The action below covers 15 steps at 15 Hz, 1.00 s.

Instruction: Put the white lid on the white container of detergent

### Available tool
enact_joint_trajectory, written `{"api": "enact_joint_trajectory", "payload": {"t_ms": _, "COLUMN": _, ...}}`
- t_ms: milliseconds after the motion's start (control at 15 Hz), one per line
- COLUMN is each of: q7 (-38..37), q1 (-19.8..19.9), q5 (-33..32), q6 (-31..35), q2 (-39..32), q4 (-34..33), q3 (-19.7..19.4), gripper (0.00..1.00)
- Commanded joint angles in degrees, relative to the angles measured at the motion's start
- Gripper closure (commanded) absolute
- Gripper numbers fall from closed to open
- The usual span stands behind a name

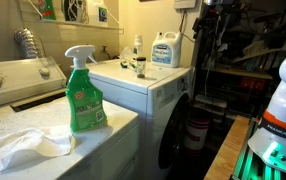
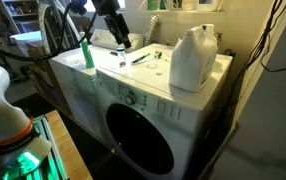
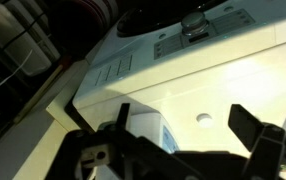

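Observation:
The white container of detergent [image 2: 193,60], a squarish jug with a blue label, stands upright at the back of the washer top [image 2: 173,90]. It also shows in an exterior view [image 1: 165,50]. My gripper [image 2: 121,38] hangs high up, near the jug. In the wrist view the gripper [image 3: 183,115] is open and empty. A small round white lid [image 3: 204,118] lies on the white surface between the fingers. A white bottle with a blue patch [image 3: 148,132] stands by one finger.
A green spray bottle [image 1: 83,95] stands on the neighbouring machine beside a crumpled white cloth [image 1: 23,148], and it shows again in an exterior view [image 2: 86,55]. A slim white bottle [image 1: 138,47] and small items [image 2: 143,58] sit on the washer top. Its round door [image 2: 138,140] faces front.

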<state>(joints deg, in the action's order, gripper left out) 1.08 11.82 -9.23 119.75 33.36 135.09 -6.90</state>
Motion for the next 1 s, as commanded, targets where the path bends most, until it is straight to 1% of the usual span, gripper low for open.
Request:
{"api": "enact_joint_trajectory", "payload": {"t_ms": 0, "q7": 1.22, "q1": -2.98, "q5": 0.41, "q6": -1.32, "q2": -5.19, "q4": -5.6, "q3": 1.29, "gripper": 0.0}}
{"api": "enact_joint_trajectory", "payload": {"t_ms": 200, "q7": 0.59, "q1": -4.42, "q5": 0.18, "q6": -1.58, "q2": -9.44, "q4": -8.37, "q3": 2.65, "gripper": 0.0}}
{"api": "enact_joint_trajectory", "payload": {"t_ms": 467, "q7": 1.12, "q1": -5.86, "q5": 1.84, "q6": -0.41, "q2": -15.6, "q4": -9.89, "q3": 2.59, "gripper": 0.0}}
{"api": "enact_joint_trajectory", "payload": {"t_ms": 600, "q7": 1.33, "q1": -6.38, "q5": 2.89, "q6": 2.18, "q2": -18.42, "q4": -10.09, "q3": 2.44, "gripper": 0.0}}
{"api": "enact_joint_trajectory", "payload": {"t_ms": 867, "q7": 0.97, "q1": -6.39, "q5": 5.19, "q6": 11.04, "q2": -23.69, "q4": -9.56, "q3": 1.97, "gripper": 0.0}}
{"api": "enact_joint_trajectory", "payload": {"t_ms": 933, "q7": 0.42, "q1": -5.99, "q5": 4.18, "q6": 11.99, "q2": -24.48, "q4": -9.81, "q3": 2.18, "gripper": 0.0}}
